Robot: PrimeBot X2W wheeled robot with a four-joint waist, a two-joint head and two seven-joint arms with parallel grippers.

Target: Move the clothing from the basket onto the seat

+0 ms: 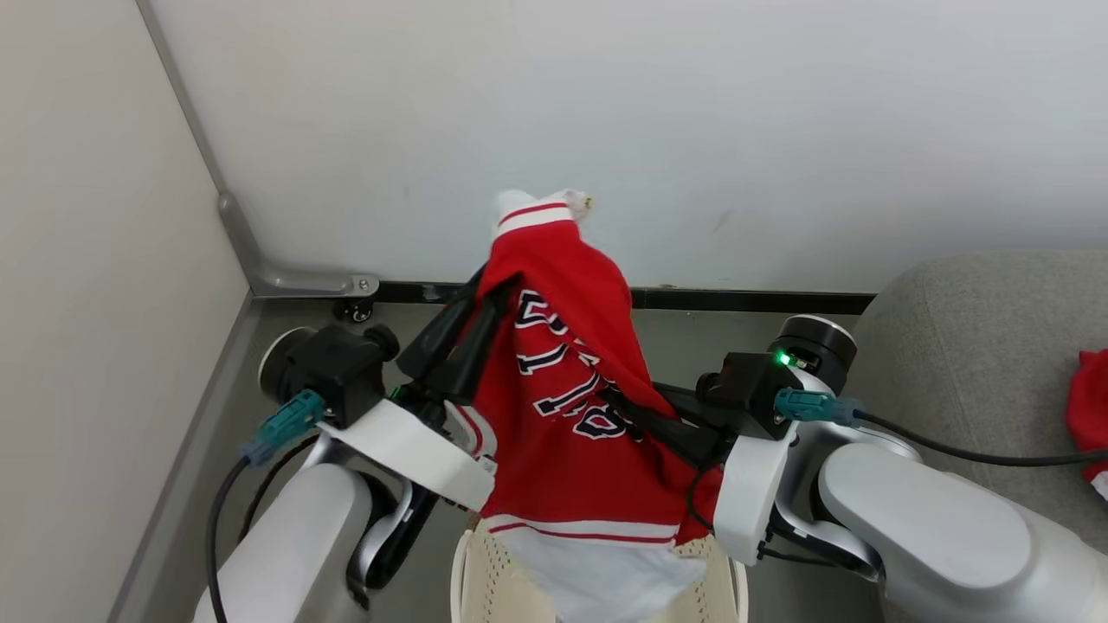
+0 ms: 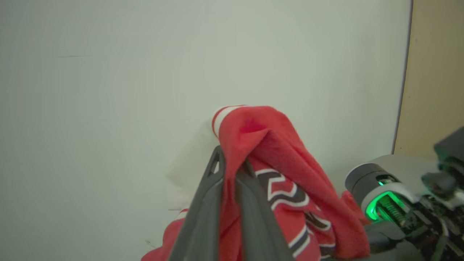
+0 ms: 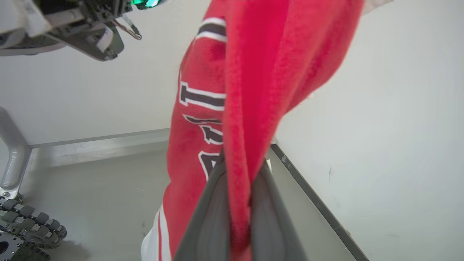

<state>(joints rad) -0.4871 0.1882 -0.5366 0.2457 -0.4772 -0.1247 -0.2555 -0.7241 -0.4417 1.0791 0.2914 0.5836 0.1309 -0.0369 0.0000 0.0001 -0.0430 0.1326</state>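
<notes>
A red jersey [image 1: 571,459] is held in the air by both grippers, above the basket [image 1: 498,567]. Its top fold, edged with a white trim band, is pinched by the left gripper [image 1: 485,298], whose two dark fingers are pressed together on the cloth. In the left wrist view the jersey [image 2: 286,159] is seen squeezed in that gripper [image 2: 230,166] and draped off to one side of it.

Lower down, beside the navy-and-white lettering, another fold is clamped by the right gripper [image 1: 619,400]. In the right wrist view the jaws of that gripper [image 3: 239,170] are closed on a thick red pleat, and the jersey [image 3: 261,72] is stretched upward from them.

The white-banded hem and a white lower part of the jersey are hung over the basket's mouth, so that much of its perforated cream wall is covered. Whether the cloth touches the basket cannot be told. The basket is set on the grey floor [image 1: 675,337], between the two pale forearms.

The seat [image 1: 969,329] is placed to the right of the basket, against the white wall [image 1: 606,104]. A second jersey [image 1: 1089,407] is laid on the seat, well back from its edge nearest the basket, and is cut off by the head view's right border.
</notes>
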